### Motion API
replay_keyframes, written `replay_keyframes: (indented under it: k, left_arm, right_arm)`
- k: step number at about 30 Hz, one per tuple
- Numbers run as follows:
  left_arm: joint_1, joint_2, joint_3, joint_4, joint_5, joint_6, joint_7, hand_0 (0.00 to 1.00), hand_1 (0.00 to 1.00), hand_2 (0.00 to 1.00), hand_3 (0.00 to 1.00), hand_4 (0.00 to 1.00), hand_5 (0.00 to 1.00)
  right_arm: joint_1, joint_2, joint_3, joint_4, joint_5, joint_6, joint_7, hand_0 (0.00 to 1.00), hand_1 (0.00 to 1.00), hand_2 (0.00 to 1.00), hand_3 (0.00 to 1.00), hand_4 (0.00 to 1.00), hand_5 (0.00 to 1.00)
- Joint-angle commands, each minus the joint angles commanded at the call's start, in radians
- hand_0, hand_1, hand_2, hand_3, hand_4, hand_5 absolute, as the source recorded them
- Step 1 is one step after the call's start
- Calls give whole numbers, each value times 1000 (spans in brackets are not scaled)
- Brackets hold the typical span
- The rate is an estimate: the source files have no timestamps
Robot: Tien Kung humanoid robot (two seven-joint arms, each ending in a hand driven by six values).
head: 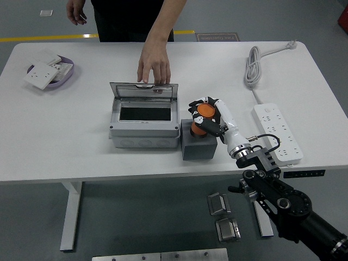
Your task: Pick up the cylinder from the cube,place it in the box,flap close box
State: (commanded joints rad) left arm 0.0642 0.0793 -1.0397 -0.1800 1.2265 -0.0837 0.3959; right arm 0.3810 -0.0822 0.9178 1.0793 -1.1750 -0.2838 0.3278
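Right hand fingers wrapped on orange cylinder, just above grey cube. Lift clear, then carry left over open box. Watch person's hand on far-side lid. You release only inside opening.

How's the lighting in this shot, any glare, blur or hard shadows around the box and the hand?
Head view: even overhead light; the white table is bright but not blown out. The box and grey cube cast only soft shadows. The box's clear lid shows faint sheen, no real glare. The right hand on the orange cylinder looks sharp.
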Motion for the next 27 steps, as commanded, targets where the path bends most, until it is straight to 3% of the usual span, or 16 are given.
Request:
replay_keyframes:
  k: [2,11,20,27]
  left_arm:
    - [1,0,-3,0,3,0,1,610,649,569,567,640,267]
    - [3,0,-17,0,15,0,7,610,649,568,568,643,271]
    - [-2,11,-41,0,41,-4,13,609,648,566,566,655,287]
    - [-9,18,-49,0,55,-8,15,609,648,567,567,655,288]
  right_arm:
    - [21,-5,-11,22,-37,-16,-26,447,501,434,355,30,2]
    - [148,4,-129,93,-231,-36,-171,419,489,429,343,42,2]
    - [317,80,-294,19,-384,-13,-278,368,473,417,331,8,2]
    - [402,82,-381,-63,-411,2,-298,389,475,423,333,27,2]
